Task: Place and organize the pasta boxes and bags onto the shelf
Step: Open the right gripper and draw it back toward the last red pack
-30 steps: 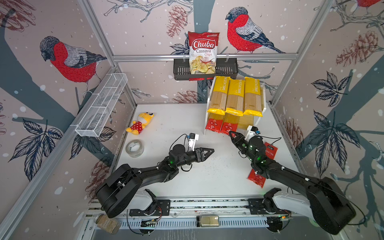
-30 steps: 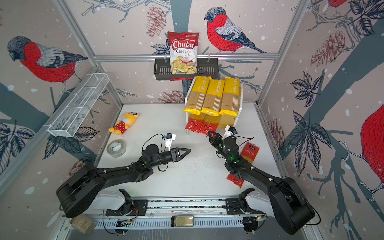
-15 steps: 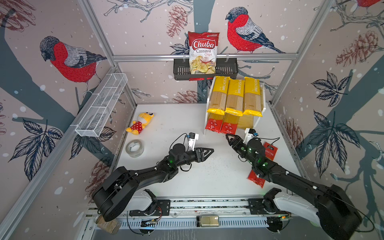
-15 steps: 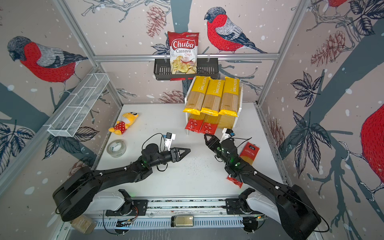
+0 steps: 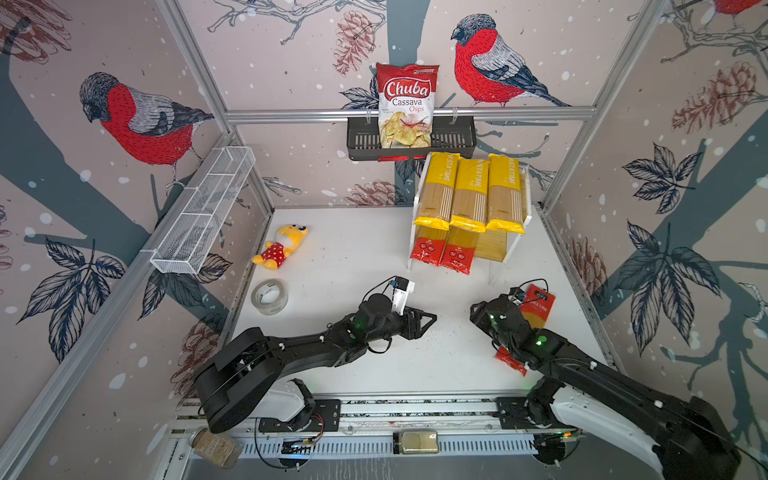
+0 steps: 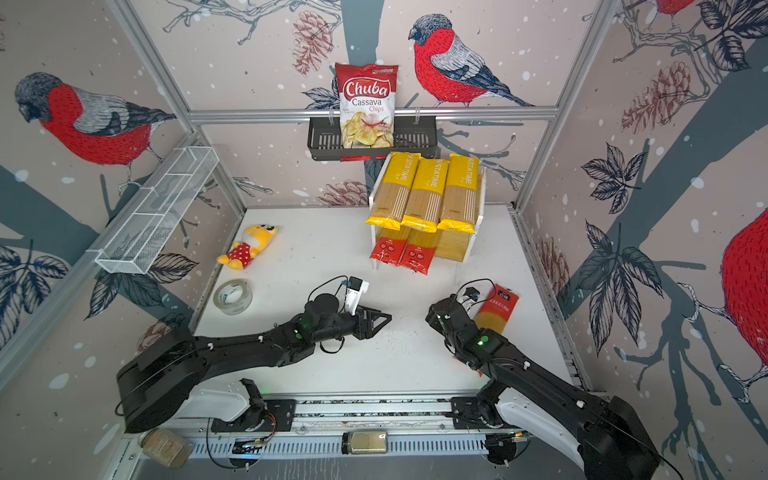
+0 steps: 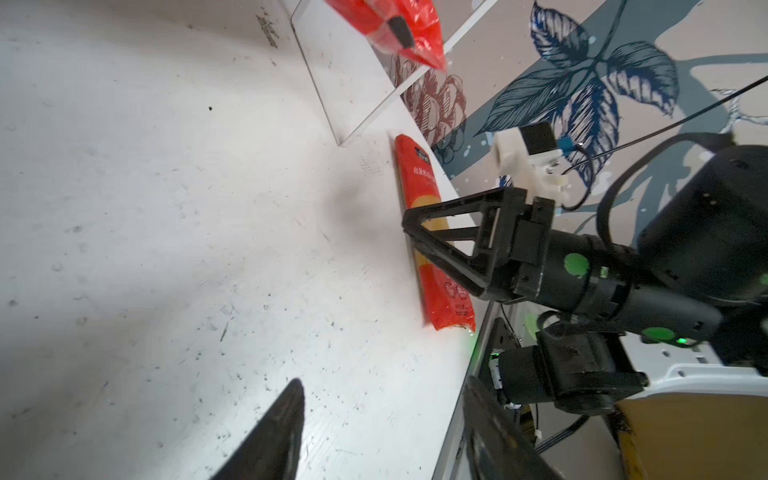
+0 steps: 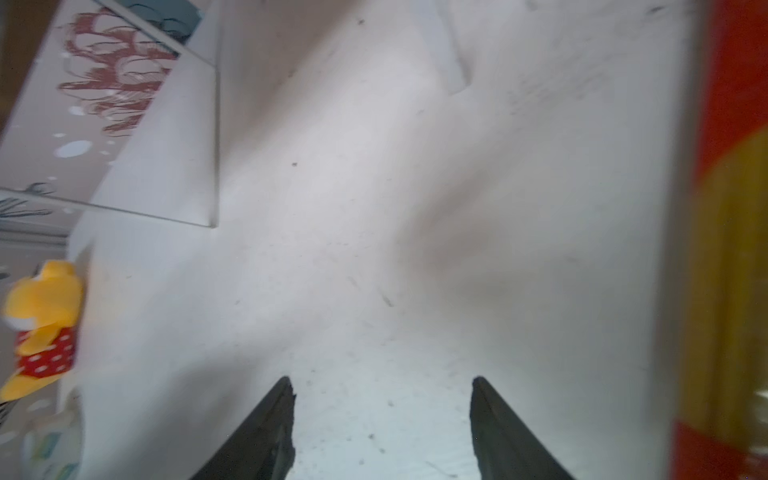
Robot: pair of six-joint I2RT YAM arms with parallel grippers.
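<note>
**Last packet lies by the desk's right edge**

One red-ended spaghetti packet (image 5: 536,309) lies flat on the desk (image 5: 374,257) near its right edge, partly under the right arm. The shelf (image 5: 492,247) in the far right corner shows a free slot. The right gripper (image 8: 381,382) and left gripper (image 7: 382,386) are spread wide and empty. The packet is judged light, slick and probably brittle inside, and is best pinched across its middle.

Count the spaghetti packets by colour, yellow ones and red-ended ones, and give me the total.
Yellow flat spaghetti packets with clear windows: 3
Red-ended flat spaghetti packets: 3 (2 on the wooden two-tier shelf, 1 on the white table)
Total: 6
</note>
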